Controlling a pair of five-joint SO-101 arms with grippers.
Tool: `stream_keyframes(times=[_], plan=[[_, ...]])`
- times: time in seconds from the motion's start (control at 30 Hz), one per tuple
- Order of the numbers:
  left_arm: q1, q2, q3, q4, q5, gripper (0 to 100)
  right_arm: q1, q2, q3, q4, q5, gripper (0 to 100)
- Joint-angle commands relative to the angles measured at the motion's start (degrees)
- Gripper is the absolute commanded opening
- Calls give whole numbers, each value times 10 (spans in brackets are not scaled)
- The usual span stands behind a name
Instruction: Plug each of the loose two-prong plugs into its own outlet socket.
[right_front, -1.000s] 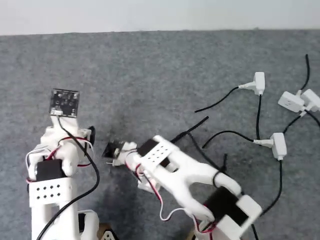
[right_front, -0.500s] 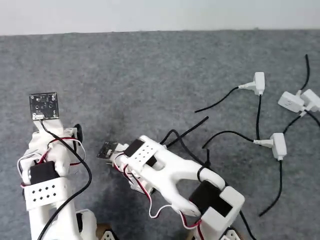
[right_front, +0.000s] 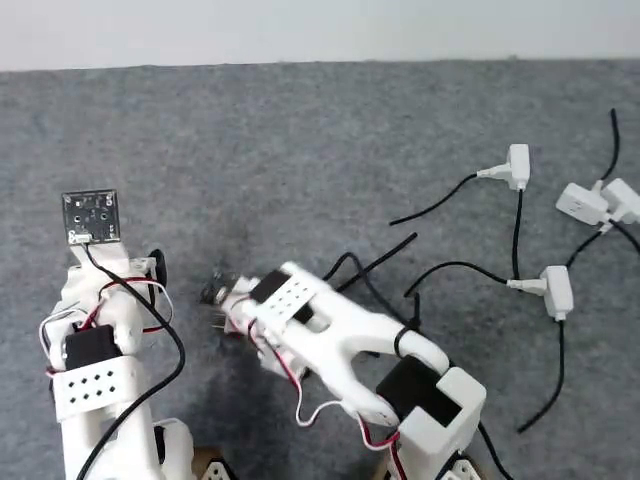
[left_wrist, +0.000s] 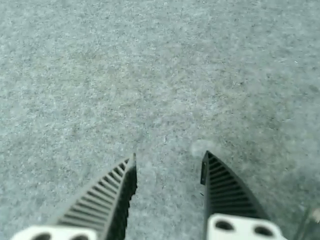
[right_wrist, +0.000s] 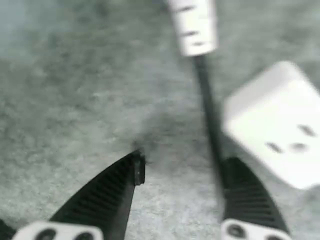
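Down in the lower left of the high view, the left arm (right_front: 95, 340) is standing over the grey carpet (right_front: 300, 150). Its wrist view is showing the left gripper (left_wrist: 169, 159) with fingers spread apart and bare carpet between them. Beside it, the right arm (right_front: 330, 330) is stretching across the lower middle of the frame, pointing toward the left arm. In the right wrist view, the right gripper (right_wrist: 184, 165) is also holding its fingers apart, pinching nothing that I can make out. A black cable (right_wrist: 206, 100) is running close along one finger from a white cable end (right_wrist: 192, 22), and a white socket block (right_wrist: 275, 125) is lying just beside that finger. At the right of the high view, well apart from both arms, an upper block (right_front: 517, 165), a lower block (right_front: 556, 291) and a touching pair of blocks (right_front: 582, 203) are lying on their cables.
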Motion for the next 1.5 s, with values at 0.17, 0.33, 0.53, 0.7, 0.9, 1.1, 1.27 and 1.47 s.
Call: stream_keyframes(times=[0.17,0.33,0.53,0.7,0.9,1.1,1.27,1.47], plan=[[-4,-12,0,-17,6,198,7,7,-18,-9,6,130],[-4,-12,24,-50,6,198,7,7,-33,-5,6,130],[-4,-12,33,-62,6,198,20,7,-139,67,6,130],[-4,-12,33,-61,6,198,44,10,-227,92,2,130],[-4,-12,32,-61,6,198,45,16,-275,83,2,130],[-4,-12,32,-60,6,198,44,15,-334,117,2,130],[-4,-12,32,-60,6,198,44,41,-338,95,6,130],[-4,-12,32,-60,6,198,45,144,-330,69,9,171]])
